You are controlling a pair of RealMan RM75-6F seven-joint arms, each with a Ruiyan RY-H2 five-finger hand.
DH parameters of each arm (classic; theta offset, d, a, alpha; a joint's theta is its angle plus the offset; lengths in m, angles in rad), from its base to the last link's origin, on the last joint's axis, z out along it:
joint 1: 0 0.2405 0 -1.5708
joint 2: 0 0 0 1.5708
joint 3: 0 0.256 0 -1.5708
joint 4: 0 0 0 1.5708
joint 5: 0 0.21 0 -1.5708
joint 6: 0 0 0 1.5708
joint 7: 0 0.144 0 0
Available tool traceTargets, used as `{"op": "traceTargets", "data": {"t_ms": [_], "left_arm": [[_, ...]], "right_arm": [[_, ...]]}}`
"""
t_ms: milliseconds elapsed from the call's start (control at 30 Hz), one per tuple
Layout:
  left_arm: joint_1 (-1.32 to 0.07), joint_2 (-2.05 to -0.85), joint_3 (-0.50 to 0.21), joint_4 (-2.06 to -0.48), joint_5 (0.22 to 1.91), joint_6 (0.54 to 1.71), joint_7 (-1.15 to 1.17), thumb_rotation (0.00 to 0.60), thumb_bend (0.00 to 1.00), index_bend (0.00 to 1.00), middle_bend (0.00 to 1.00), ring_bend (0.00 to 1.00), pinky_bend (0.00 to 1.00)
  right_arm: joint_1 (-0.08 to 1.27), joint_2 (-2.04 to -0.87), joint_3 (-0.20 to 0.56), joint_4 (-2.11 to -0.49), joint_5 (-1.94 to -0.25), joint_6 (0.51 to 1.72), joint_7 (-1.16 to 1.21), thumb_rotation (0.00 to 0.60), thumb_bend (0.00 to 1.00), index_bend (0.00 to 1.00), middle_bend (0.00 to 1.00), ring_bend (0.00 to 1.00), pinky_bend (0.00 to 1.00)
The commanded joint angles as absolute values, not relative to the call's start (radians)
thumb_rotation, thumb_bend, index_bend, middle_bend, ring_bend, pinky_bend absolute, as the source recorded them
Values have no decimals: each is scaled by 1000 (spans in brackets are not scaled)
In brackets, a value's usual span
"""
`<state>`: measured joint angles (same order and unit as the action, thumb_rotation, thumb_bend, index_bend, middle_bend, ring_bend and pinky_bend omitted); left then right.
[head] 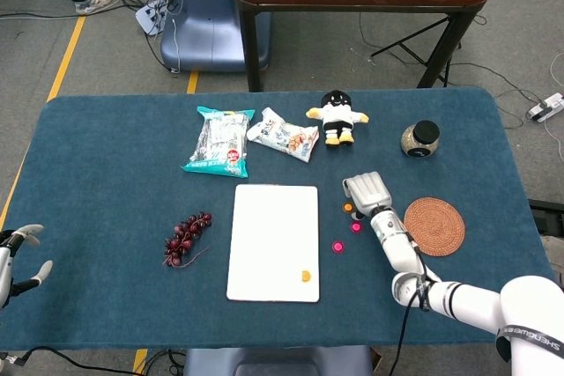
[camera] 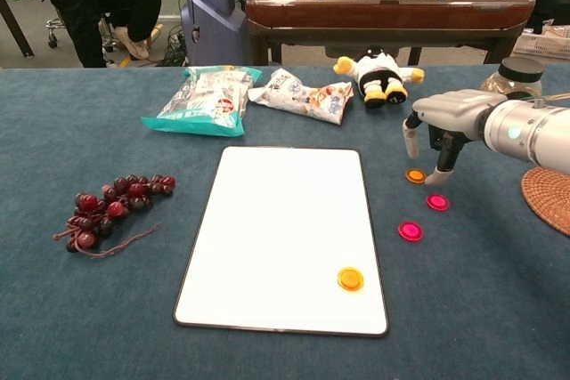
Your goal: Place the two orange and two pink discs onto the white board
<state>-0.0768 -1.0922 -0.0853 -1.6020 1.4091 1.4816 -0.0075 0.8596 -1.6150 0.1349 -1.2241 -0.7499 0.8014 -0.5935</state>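
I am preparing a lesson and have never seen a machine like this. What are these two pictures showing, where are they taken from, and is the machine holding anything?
This is a two-armed robot with finger hands at a blue table. One picture looks down from its head, the other forward from its chest.

On the table lie a white board with one orange disc on the board, a loose orange disc, two pink discs, grapes, two snack bags, a plush toy, a jar and a woven coaster.

The right hand reaches down at the loose orange disc, fingers on either side, holding nothing yet. The left hand sits open at the table's edge.
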Motion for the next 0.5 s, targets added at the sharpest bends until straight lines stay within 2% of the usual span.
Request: {"op": "traceTargets", "data": {"t_ms": [33, 500], "left_arm": [[-77, -1092, -85, -1602, 1409, 1482, -8, 600, 272, 360, 451, 293, 472], [-76, -1090, -85, -1604, 1409, 1481, -8, 600, 272, 360, 451, 293, 472]], "right_arm": [[862, -1619, 133, -1218, -746, 798, -592, 600, 86, 456, 1000, 1000, 1000], [870, -1634, 127, -1195, -725, 785, -593, 600, 106, 456, 1000, 1000, 1000]]}}
